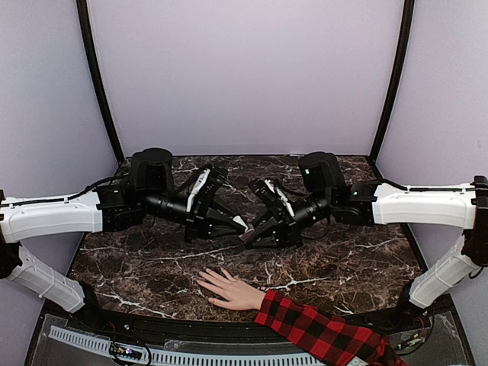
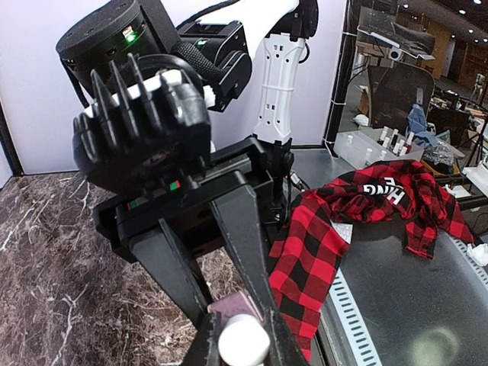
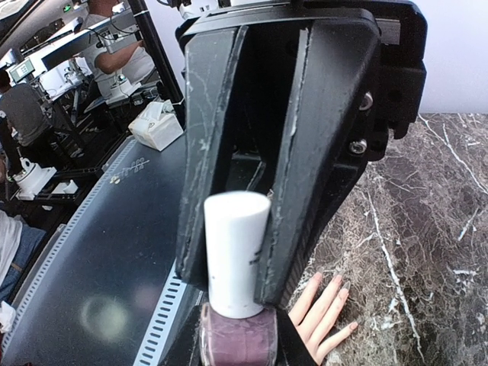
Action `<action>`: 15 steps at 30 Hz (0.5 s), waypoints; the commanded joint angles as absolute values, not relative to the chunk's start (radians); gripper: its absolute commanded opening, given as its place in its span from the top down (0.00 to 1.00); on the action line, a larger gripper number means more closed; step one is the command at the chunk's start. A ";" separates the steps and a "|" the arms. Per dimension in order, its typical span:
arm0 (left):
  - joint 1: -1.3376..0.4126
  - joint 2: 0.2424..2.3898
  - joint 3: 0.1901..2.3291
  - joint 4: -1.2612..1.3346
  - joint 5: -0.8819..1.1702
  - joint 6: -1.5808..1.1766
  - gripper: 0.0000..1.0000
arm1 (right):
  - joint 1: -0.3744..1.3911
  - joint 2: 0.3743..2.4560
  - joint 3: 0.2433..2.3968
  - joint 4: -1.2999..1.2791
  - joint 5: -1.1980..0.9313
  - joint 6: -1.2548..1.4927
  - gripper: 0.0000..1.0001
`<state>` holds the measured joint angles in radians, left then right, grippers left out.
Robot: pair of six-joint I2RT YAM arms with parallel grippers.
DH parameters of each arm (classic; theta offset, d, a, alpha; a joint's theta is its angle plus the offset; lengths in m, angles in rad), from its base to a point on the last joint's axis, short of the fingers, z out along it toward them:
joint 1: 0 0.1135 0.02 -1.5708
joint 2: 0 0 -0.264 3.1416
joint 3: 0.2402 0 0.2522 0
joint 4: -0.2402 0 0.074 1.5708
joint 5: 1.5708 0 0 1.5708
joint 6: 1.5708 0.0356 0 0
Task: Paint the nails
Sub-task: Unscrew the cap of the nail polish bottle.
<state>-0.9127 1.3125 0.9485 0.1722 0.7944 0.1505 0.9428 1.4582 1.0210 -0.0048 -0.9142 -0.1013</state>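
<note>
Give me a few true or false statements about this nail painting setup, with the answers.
1. The hand lies flat on the table, fingers spread. True.
2. Its sleeve is plain blue. False: it is red-and-black plaid.
3. The bottle has a white cap. True.
4. The bottle stands alone beside the hand. False: it sits between the fingers of the right gripper.
5. The left gripper meets the right one mid-table, beyond the hand. True.
</note>
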 commanded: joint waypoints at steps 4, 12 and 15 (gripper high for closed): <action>-0.917 1.293 0.930 0.233 0.749 0.083 1.00 | 0.949 1.438 1.038 0.054 -0.775 -0.081 1.00; -0.917 1.362 0.973 0.237 0.591 -0.053 1.00 | 0.950 1.419 1.034 0.094 -0.493 -0.044 1.00; -0.917 1.396 1.000 0.223 0.510 -0.091 1.00 | 0.950 1.430 1.047 0.096 -0.402 -0.035 1.00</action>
